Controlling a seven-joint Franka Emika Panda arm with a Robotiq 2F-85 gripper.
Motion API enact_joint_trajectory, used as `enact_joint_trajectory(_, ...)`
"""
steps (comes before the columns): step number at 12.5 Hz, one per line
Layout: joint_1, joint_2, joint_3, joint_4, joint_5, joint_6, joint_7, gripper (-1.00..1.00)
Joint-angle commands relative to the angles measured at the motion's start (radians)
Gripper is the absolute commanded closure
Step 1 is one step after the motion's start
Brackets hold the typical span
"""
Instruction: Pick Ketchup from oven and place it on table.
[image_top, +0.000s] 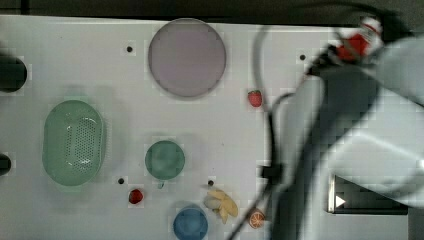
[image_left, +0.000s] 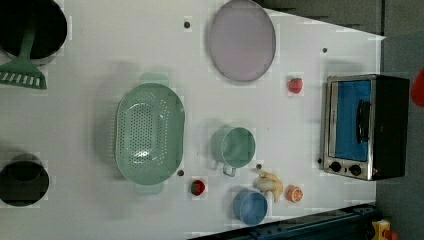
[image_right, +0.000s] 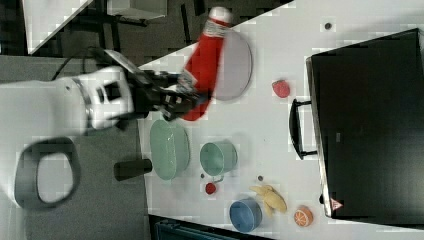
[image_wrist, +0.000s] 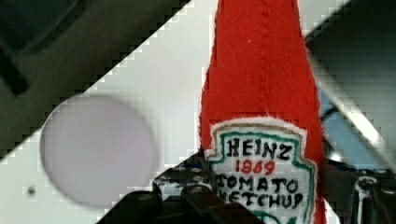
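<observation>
- The red ketchup bottle with its white label (image_wrist: 261, 140) sits clamped between the dark fingers of the gripper (image_right: 187, 100); in the wrist view the label stands right at the fingers, the neck reaching away from them.
- In the right view the bottle (image_right: 205, 65) is in the air, tilted, white cap away from the arm, over the table's edge near the pale lilac round plate (image_right: 235, 65), well apart from the small black boxy toaster oven (image_right: 370, 125).
- The large white table (image_left: 125, 50) carries a mint green perforated colander (image_left: 149, 137), a green cup (image_left: 235, 146), a blue bowl (image_left: 249, 207) and a small red strawberry (image_left: 295, 85).
- Risk: the bottle looks soft and is gripped low, so it may sag or slip; set down tilted, it would likely topple or land on the plate.
- The left view shows the oven's blue glass door (image_left: 354, 120) shut; the top view hides most of the oven behind the white arm (image_top: 350, 150).
</observation>
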Motion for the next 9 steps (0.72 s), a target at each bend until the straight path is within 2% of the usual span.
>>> enact_joint_trajectory(1,0.043,0.019,0.114,-0.045,0.002,-0.035,-0.087,-0.29)
enact_joint_trajectory(5,0.075,0.009,0.185,-0.180,-0.050,-0.026,0.046,-0.29)
enact_joint_trajectory(9,0.102,0.007,0.226,-0.354,-0.069,0.155,0.145,-0.29)
